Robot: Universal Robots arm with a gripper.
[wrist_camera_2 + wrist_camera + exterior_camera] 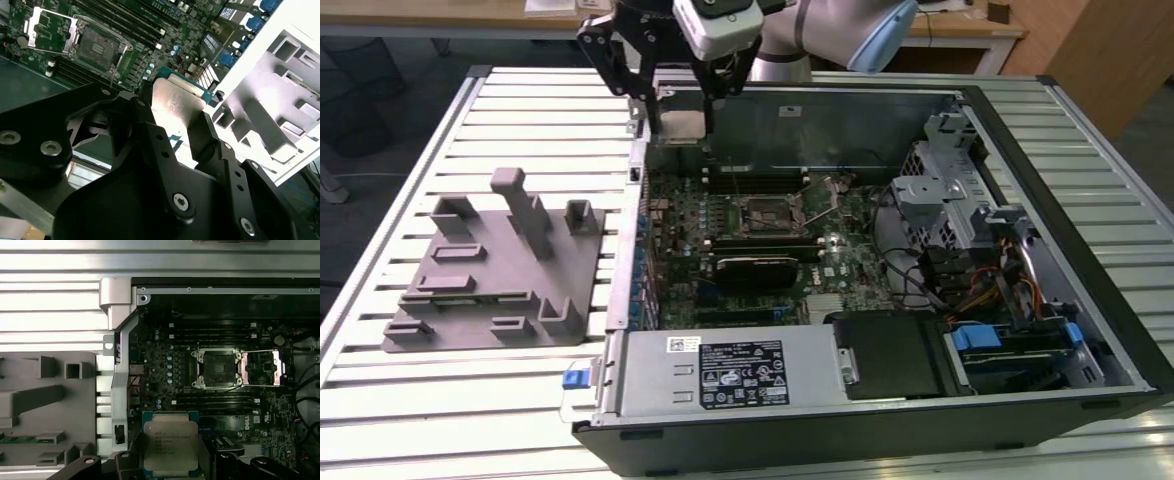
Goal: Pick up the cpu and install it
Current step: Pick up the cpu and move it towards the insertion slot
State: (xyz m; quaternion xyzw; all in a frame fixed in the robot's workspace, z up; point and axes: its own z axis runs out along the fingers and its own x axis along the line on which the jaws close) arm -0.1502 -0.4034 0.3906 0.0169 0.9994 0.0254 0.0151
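My gripper hangs above the open computer case's far corner on the exterior view's left, shut on the cpu, a small flat square chip with a pale metal top. In both wrist views the cpu sits between the two black fingers. The dark square socket lies on the green motherboard, apart from the chip, with its metal frame swung open beside it.
A grey plastic holder with upright posts stands on the slatted table outside the case on the exterior view's left. Inside the case are a black heatsink block, a power supply, drive cages and cables.
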